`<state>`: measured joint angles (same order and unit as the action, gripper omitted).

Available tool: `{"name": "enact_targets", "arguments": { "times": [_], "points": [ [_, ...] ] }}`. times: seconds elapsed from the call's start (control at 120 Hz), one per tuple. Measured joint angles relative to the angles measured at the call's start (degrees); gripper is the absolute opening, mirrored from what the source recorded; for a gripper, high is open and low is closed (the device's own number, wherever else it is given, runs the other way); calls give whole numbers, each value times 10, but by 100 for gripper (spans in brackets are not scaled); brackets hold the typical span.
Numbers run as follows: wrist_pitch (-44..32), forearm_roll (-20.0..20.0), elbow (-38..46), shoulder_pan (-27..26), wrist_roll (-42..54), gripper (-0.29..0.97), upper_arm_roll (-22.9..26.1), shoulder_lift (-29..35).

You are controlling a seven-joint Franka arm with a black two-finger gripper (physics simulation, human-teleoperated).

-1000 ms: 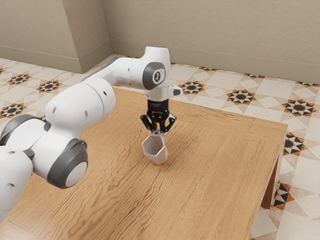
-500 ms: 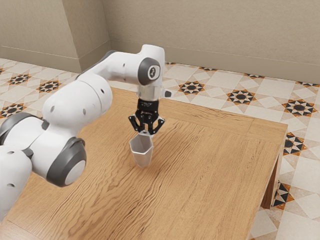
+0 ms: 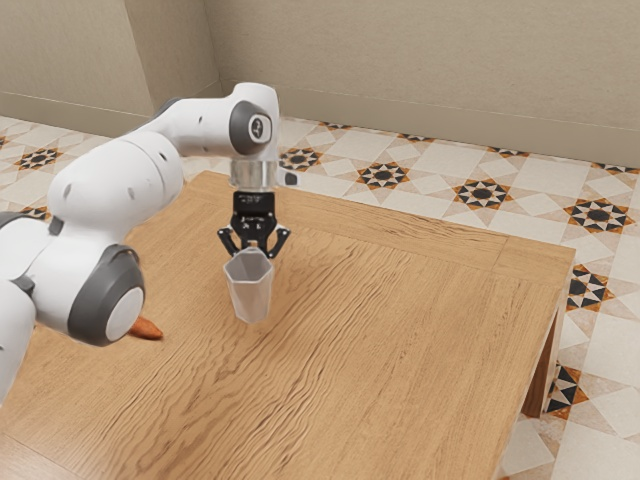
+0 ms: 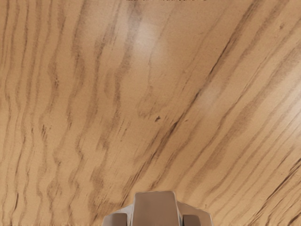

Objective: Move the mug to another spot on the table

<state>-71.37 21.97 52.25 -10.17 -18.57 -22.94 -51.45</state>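
Note:
A white faceted mug (image 3: 249,289) hangs upright just above the wooden table (image 3: 400,340), near the middle of its left half in the exterior view. My black gripper (image 3: 252,250) is shut on the mug's rim from above. In the wrist view the mug (image 4: 155,209) shows as a pale blurred shape right under my hand, with bare wood grain beyond it.
An orange object (image 3: 147,329) lies on the table at the exterior view's left, partly hidden behind my arm's elbow. The table's right edge (image 3: 556,300) drops to a patterned tile floor. Open wood stretches to the right of and in front of the mug.
My arm has swung toward the exterior view's left, carrying the mug with it. The mug has come from tilted to upright. The orange object has come into sight.

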Motion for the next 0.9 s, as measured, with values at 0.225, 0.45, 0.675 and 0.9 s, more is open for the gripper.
{"name": "enact_targets", "arguments": {
  "times": [0.225,0.45,0.675,0.9],
  "points": [
    [-8,1,-2,51,-4,-4,27,1],
    [-32,10,1,63,-7,-4,43,-18],
    [-45,19,2,69,-9,-4,45,-35],
    [-53,24,6,69,-11,-3,45,-41]
  ]
}}
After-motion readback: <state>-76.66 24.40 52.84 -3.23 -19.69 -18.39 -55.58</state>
